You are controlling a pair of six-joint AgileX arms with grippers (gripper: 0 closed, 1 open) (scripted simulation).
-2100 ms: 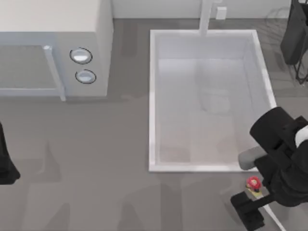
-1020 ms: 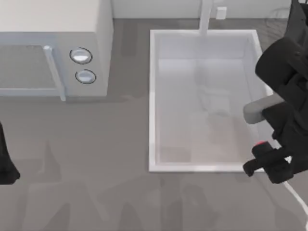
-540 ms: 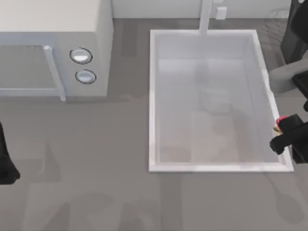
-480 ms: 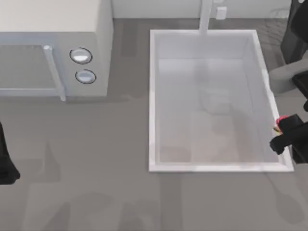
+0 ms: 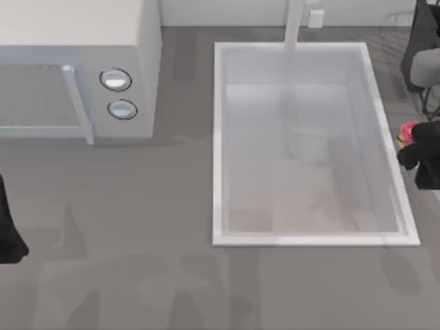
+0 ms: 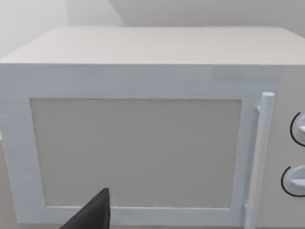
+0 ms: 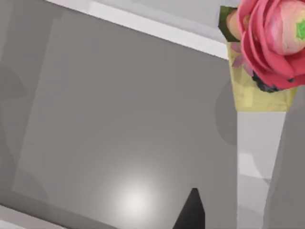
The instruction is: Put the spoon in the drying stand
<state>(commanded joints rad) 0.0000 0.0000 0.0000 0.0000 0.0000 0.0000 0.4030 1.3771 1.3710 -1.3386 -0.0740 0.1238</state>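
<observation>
One arm is busy: the right gripper [image 5: 421, 157] sits at the table's right edge, just right of the sink [image 5: 218, 137], pinching the spoon [image 5: 408, 132] by its handle. Drying stand [image 5: 430, 103] wires are just behind it. Left arm [image 5: 8, 230] is parked far left, near the microwave [image 5: 75, 41]; can't tell its fingers.

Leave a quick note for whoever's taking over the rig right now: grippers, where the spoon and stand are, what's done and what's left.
Right gripper: at the table's right edge beside the sink, carrying the spoon, red end showing.
Left gripper: parked at the table's left edge, idle.
Drying stand: dark wires at the far right edge, partly in view.
Done: spoon is lifted off the table.
Left: carry it to the stand and release it there.
</observation>
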